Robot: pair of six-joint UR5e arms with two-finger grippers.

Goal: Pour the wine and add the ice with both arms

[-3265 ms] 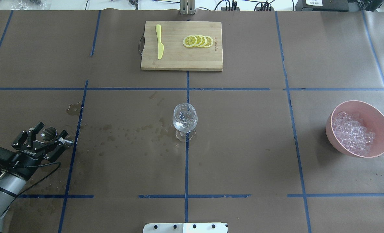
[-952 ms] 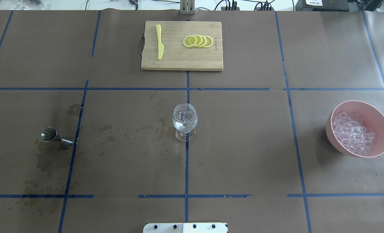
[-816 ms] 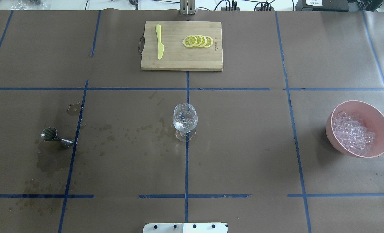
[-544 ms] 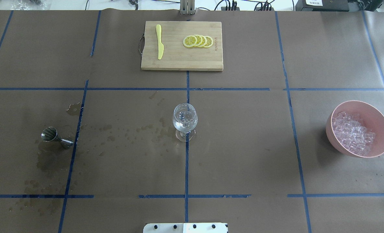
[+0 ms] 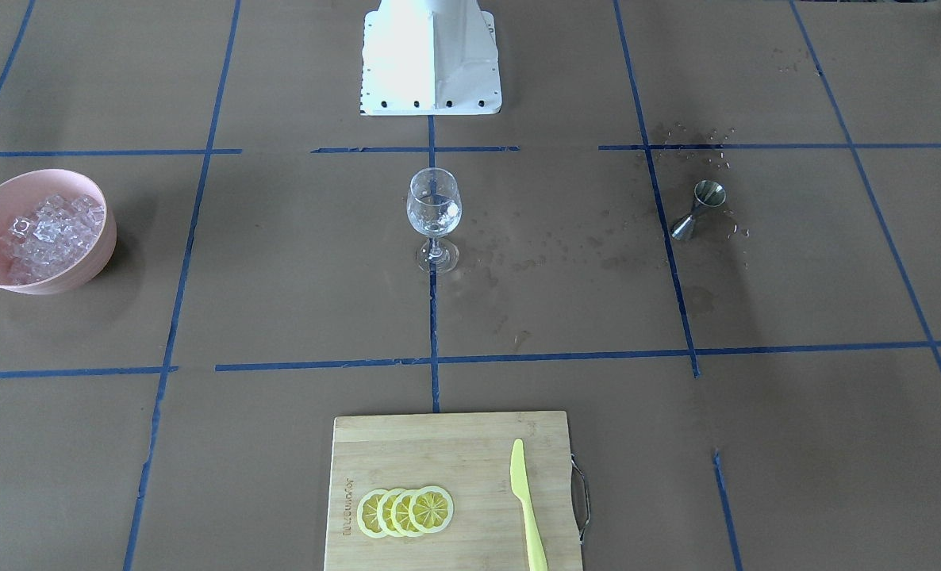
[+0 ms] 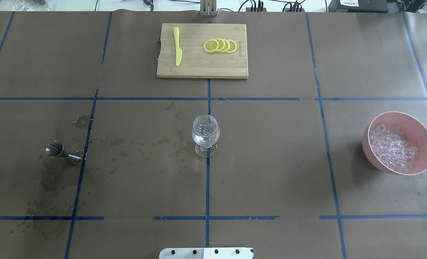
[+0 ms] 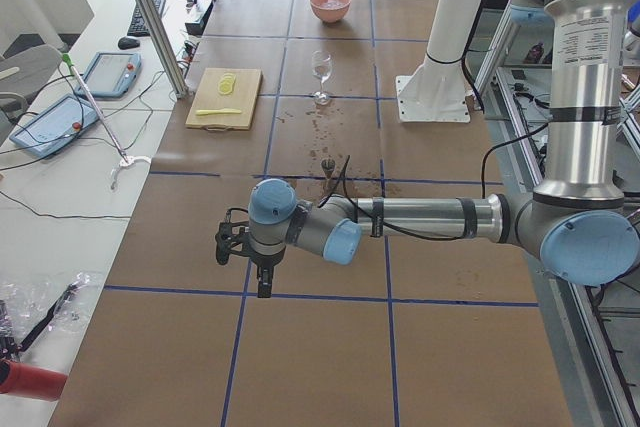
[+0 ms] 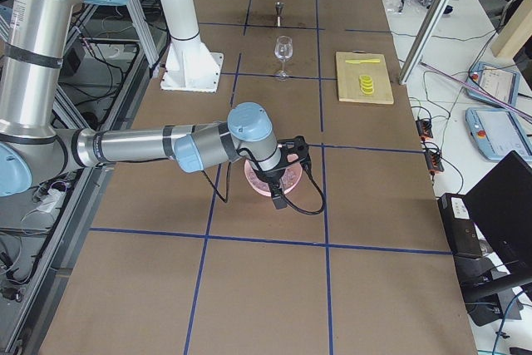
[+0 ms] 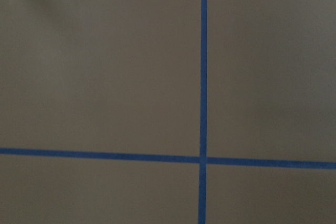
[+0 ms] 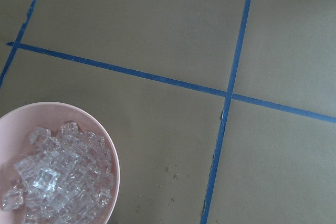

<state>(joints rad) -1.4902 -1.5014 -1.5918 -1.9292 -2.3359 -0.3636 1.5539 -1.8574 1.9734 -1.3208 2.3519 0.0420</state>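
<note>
A wine glass [image 6: 206,133] stands at the table's centre with a little clear wine [image 5: 433,223] in it. The steel jigger [image 6: 60,151] stands alone on a wet patch at the left. Ice [image 6: 393,148] fills a pink bowl [image 6: 424,136] at the right. Only the side views show the grippers. The left gripper [image 7: 247,262] hangs over bare table, well away from the jigger. The right gripper [image 8: 281,184] hovers to the right of the pink bowl [image 8: 254,180]. Both are open. No fingers show in the wrist views; ice [image 10: 50,174] lies at the right wrist view's lower left.
A bamboo cutting board [image 6: 199,66] at the far centre carries lemon slices [image 6: 220,45] and a yellow knife [image 6: 177,46]. Water spots [image 6: 145,147] dot the paper between jigger and glass. The white robot base [image 5: 431,59] stands in front of the glass.
The left gripper, open around the jigger 3.3 s ago, has withdrawn out of the overhead view and left the jigger standing. Glass and bowl have not moved.
</note>
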